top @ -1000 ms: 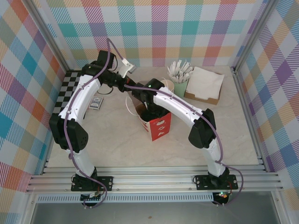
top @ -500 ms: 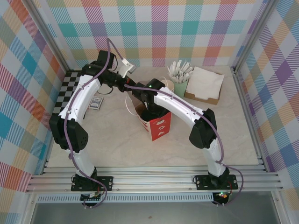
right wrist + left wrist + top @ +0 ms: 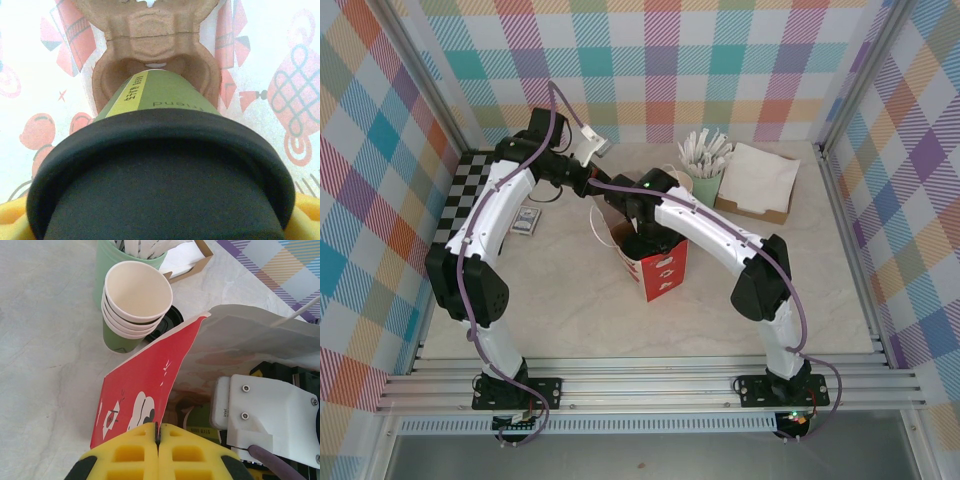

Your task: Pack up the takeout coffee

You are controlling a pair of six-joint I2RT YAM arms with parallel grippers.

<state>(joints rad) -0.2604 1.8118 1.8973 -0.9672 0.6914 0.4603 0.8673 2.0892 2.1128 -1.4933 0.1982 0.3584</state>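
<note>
The takeout coffee (image 3: 165, 95), a dark-green cup with a black lid (image 3: 160, 190), is inside the paper bag (image 3: 660, 272). It hangs just above a brown cardboard carrier (image 3: 157, 37) at the bag's bottom. My right gripper (image 3: 160, 225) is shut on the cup, with yellow fingers (image 3: 10, 222) showing at both lower corners. My left gripper (image 3: 158, 437) is shut on the bag's red upper edge (image 3: 150, 385) and holds the mouth open. In the top view the right wrist (image 3: 638, 225) reaches down into the bag.
Stacked green cups with cream rims (image 3: 135, 300) stand just behind the bag. A mint cup of white sticks (image 3: 705, 180) and a cardboard tray of napkins (image 3: 757, 180) sit at the back right. A checkered board (image 3: 465, 195) and a small packet (image 3: 526, 220) lie to the left.
The right arm's elbow has drifted slightly to the right. Both grips and the bag stay as they were.
</note>
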